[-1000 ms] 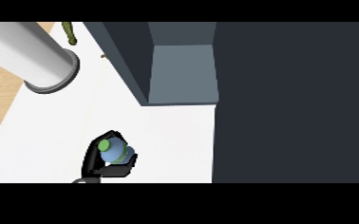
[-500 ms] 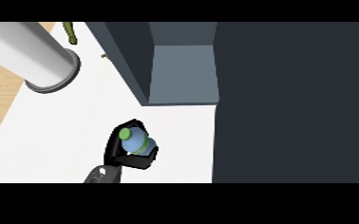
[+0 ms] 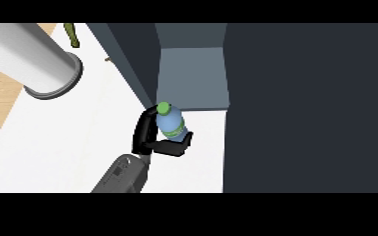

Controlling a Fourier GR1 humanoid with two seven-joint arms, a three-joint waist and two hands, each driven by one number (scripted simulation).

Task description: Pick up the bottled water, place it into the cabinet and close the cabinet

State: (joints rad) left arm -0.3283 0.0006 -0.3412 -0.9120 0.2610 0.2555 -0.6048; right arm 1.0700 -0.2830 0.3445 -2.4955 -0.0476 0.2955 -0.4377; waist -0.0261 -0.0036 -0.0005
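The bottled water [image 3: 170, 123], pale blue with a green cap, is held upright and slightly tilted just above the white counter [image 3: 66, 140]. My left hand [image 3: 158, 147] is shut on it, fingers curled round its left side and thumb on the right. The bottle's cap sits at the front edge of the open cabinet [image 3: 193, 77], whose grey inner floor shows beyond it. A large dark panel [image 3: 299, 110], the cabinet's door or side, fills the right of the view. My right hand does not show.
A big grey cylinder [image 3: 40, 62] lies at the far left of the counter. A small green object [image 3: 71, 34] is at the top left. The cabinet's dark left wall [image 3: 136, 55] stands beside the opening.
My left hand has carried the bottle away from the view's lower edge, up and to the right, to the cabinet's opening. More of the forearm now shows.
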